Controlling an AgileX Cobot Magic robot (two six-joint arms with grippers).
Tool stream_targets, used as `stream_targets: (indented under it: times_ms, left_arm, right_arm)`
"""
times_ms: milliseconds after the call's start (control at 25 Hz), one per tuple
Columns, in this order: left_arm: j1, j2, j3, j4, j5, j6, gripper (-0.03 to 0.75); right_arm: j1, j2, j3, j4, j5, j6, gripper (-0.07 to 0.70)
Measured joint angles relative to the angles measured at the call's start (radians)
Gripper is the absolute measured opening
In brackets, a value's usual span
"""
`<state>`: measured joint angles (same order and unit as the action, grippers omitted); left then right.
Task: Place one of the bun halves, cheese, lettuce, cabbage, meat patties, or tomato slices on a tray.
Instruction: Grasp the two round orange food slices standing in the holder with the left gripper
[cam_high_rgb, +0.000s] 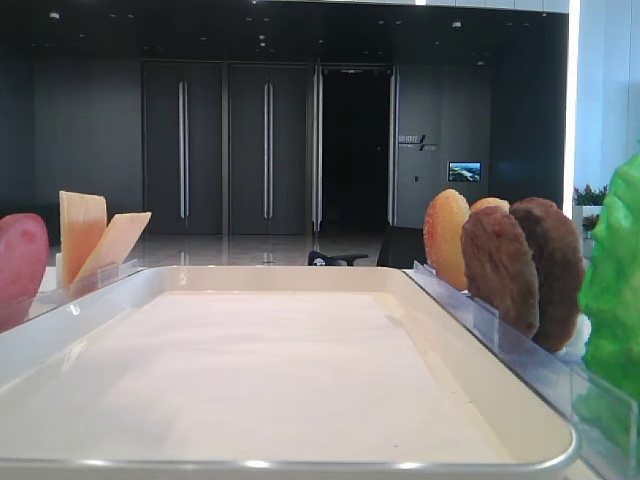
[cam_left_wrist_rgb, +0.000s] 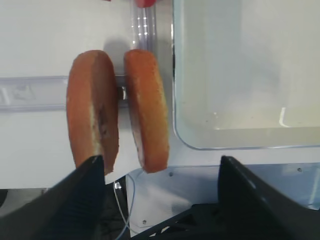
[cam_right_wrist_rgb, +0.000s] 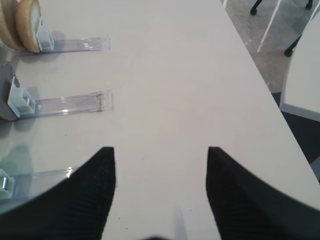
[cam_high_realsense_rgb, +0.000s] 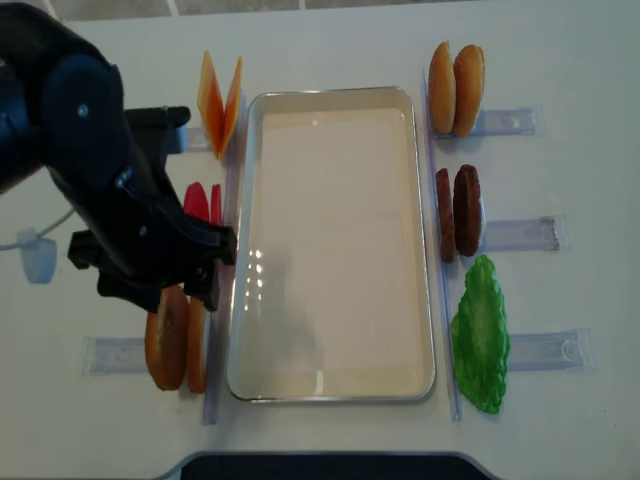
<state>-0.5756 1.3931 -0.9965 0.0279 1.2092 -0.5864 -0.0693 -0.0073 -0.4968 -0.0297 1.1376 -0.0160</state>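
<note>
Two buns (cam_left_wrist_rgb: 117, 107) stood on edge in a clear holder (cam_left_wrist_rgb: 30, 92), just left of the tray (cam_high_realsense_rgb: 335, 385). The left gripper (cam_left_wrist_rgb: 160, 165) hovered over them, jaws spread, grasping nothing. The right gripper (cam_right_wrist_rgb: 160, 155) gaped above bare table (cam_right_wrist_rgb: 165, 75).

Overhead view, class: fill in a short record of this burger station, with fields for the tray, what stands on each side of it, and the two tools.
tray: cream tray, nothing on it
left of tray: cheese slices, tomato slices, bun halves
right of tray: bun halves, meat patties, lettuce
left tool: open, above the left buns, holding nothing
right tool: open over bare table
</note>
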Motion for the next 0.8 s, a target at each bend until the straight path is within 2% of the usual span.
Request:
stream_targets:
  times_ms: [800]
  left_arm:
    - [-0.012,0.141,0.000,0.013,-0.047,-0.002,0.534]
  right_arm:
    - [0.000,0.000,0.000,0.000,0.000,0.000,0.415]
